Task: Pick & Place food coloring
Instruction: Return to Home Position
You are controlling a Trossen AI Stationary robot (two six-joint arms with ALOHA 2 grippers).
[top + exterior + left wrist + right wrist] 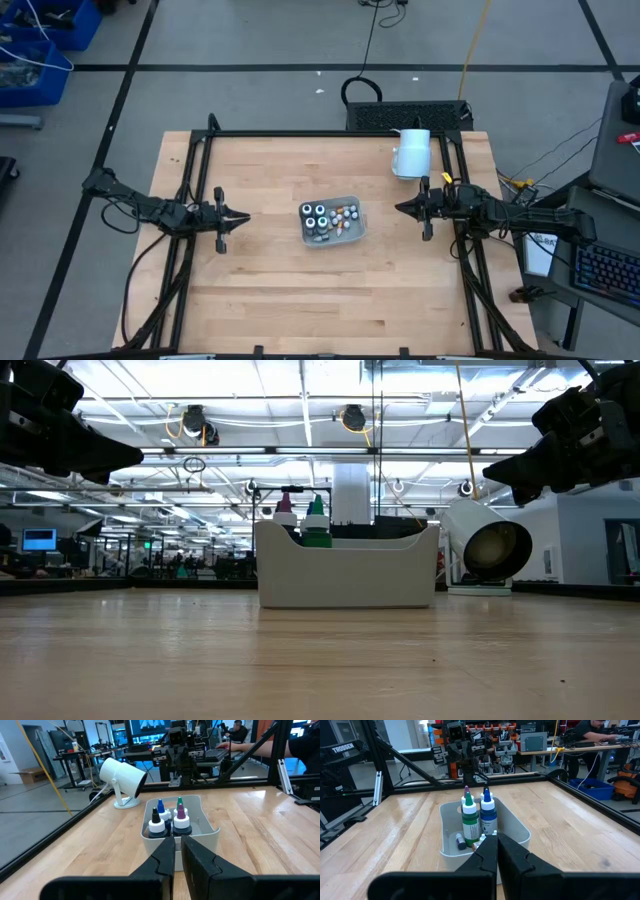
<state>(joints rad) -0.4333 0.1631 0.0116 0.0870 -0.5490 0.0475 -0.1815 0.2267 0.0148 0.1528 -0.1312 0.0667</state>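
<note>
The food coloring (318,217) stands in a pale grey tray (352,236) at the table's middle. It is several upright dark bottles with white caps (170,820), green and blue ones nearest in the right wrist view (469,822), plus tiny bottles (345,214) lying on the tray floor. My left gripper (244,215) hovers level to the tray's left, its fingers almost together (177,841), holding nothing. My right gripper (399,208) hovers level to the tray's right, shut and empty (496,837). Both point at the tray from a short distance.
A large white cylinder on a foot (411,152) lies tipped at the far right of the table, its open end (497,548) facing the near side. A black frame (330,133) borders the wooden table. Bare wood lies in front of the tray.
</note>
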